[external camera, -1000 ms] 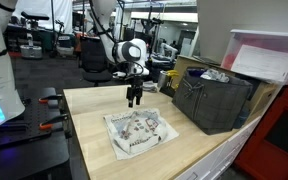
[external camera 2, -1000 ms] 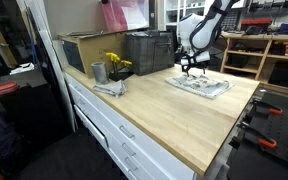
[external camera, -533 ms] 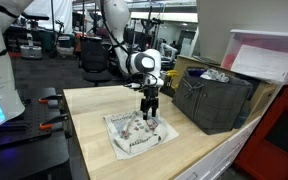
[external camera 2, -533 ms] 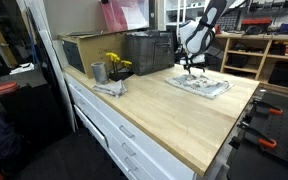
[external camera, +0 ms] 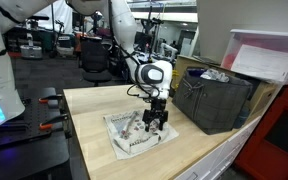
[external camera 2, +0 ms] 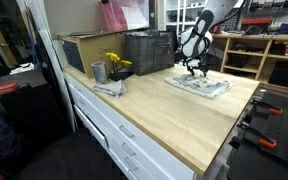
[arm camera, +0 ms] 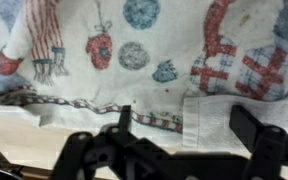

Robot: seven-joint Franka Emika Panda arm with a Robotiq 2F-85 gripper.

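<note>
A white cloth printed with mittens, scarves and other winter motifs [external camera: 136, 133] lies flat on the wooden table [external camera: 94, 120]; it also shows in an exterior view [external camera 2: 199, 85]. My gripper [external camera: 157, 122] is open and hangs just above the cloth's edge nearest the dark bin. In the wrist view the cloth [arm camera: 144, 60] fills the frame, with a folded hem between my two black fingers [arm camera: 184, 125]. Nothing is held.
A dark grey bin [external camera: 216, 100] stands on the table right beside the cloth, also seen in an exterior view [external camera 2: 149, 50]. A metal cup beside yellow-handled tools [external camera 2: 106, 70] stands at the table's far end. A pink-and-white box [external camera: 269, 55] sits behind the bin.
My gripper has moved from above the cloth's far side toward the bin and down, and is now low over the cloth's edge. The cloth has not moved.
</note>
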